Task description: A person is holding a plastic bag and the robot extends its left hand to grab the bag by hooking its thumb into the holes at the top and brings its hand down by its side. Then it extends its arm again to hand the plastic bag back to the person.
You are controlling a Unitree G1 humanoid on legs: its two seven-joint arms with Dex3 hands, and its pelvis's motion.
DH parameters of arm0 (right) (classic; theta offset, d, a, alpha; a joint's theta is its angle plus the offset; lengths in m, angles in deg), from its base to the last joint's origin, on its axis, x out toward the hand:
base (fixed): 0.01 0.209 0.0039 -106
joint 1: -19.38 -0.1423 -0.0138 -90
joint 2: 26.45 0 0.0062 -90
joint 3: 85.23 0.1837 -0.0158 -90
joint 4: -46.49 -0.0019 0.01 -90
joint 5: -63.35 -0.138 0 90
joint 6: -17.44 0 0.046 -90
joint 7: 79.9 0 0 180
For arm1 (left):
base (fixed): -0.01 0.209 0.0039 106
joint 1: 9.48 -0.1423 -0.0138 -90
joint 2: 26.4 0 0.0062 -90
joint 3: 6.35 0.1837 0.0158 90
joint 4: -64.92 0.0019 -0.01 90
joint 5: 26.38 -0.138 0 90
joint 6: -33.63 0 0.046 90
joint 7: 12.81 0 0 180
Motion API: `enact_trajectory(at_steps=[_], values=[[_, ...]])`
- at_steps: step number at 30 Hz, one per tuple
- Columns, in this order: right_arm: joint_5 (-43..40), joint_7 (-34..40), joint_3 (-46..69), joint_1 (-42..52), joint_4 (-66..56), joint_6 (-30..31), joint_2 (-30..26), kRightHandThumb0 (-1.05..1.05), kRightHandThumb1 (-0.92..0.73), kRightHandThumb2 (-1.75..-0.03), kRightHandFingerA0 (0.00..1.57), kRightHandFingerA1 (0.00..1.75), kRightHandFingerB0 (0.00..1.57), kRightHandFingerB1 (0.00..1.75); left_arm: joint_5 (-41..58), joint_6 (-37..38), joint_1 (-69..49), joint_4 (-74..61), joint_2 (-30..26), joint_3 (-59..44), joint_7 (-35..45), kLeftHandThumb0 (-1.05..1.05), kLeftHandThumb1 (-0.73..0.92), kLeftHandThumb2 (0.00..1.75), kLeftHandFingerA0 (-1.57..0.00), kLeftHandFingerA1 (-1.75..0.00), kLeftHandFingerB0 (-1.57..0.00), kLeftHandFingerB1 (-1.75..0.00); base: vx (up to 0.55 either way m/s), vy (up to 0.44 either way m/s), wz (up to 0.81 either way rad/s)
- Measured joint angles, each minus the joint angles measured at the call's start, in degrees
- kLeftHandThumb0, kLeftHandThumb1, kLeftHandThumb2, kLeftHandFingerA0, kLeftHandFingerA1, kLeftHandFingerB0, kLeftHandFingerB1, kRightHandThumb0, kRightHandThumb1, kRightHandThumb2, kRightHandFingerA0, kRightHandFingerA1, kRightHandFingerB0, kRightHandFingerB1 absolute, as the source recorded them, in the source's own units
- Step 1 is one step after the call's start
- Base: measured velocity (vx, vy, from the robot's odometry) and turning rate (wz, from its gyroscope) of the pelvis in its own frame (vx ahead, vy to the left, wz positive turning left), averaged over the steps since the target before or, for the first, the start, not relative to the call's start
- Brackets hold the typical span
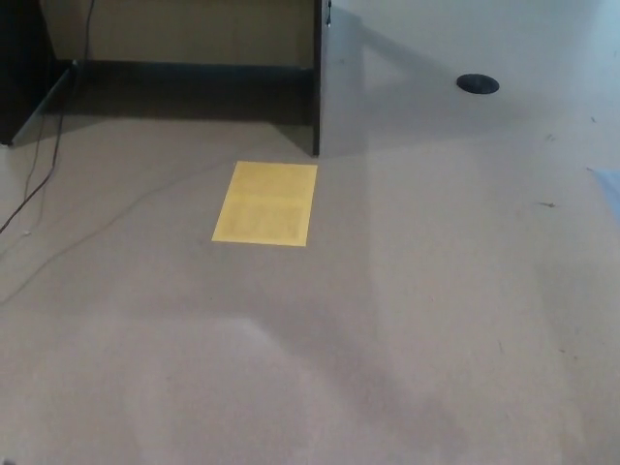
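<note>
No plastic bag, person or robot hand shows anywhere, so neither hand's opening nor grasp can be told. A mostly bare tabletop (407,320) appears, with a yellow sheet (265,202) lying near its middle and a dark round disc (478,84) toward the far right. How far the handover has got cannot be judged.

a pale blue patch (610,189) at the right edge was cut off, too little showing to tell what it was. the dark cabinet (19,68) at the upper left ran out of frame. a thin cable (39,184) left the picture at the left edge.
</note>
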Motion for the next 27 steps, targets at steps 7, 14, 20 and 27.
enact_trajectory(at_steps=[7, 14, 20, 27], values=[[0.1, 0.06, -0.07, 0.25, 0.06, 0.03, 0.0, -0.47, -0.75, -0.62, 0.49, 0.41, 0.21, 0.29, 0.41, 3.3, 4.16, -13.34, 0.1, -0.05, 1.33, -0.04, 0.74, 0.72, -0.8, -1.62, -0.7, -1.41, 0.0, 0.0, 0.0], [0.21, 0.16, -0.15, 0.3, 0.01, 0.07, 0.0, -0.47, -0.75, -0.62, 0.48, 0.4, 0.2, 0.29, 0.56, 2.64, 9.75, -28.6, 2.06, 0.17, 5.71, -0.21, 0.81, 0.69, -0.81, -1.74, -0.65, -1.5, 0.0, 0.0, 0.0], [0.11, 0.13, 0.2, 0.32, -0.14, 0.11, -0.01, -0.48, -0.74, -0.62, 0.48, 0.4, 0.2, 0.29, 0.02, -2.63, 18.23, -40.7, 3.41, 0.38, 11.24, -0.17, 0.79, 0.68, -0.8, -1.73, -0.64, -1.44, 0.0, 0.0, 0.0], [0.1, 0.13, 0.38, 0.49, -0.06, 0.16, -0.02, -0.48, -0.75, -0.63, 0.49, 0.41, 0.2, 0.29, -0.42, -8.47, 31.66, -42.66, 5.57, 1.52, 17.58, -0.07, 0.77, 0.69, -0.96, -1.69, -0.7, -1.47, 0.0, 0.0, 0.0]])
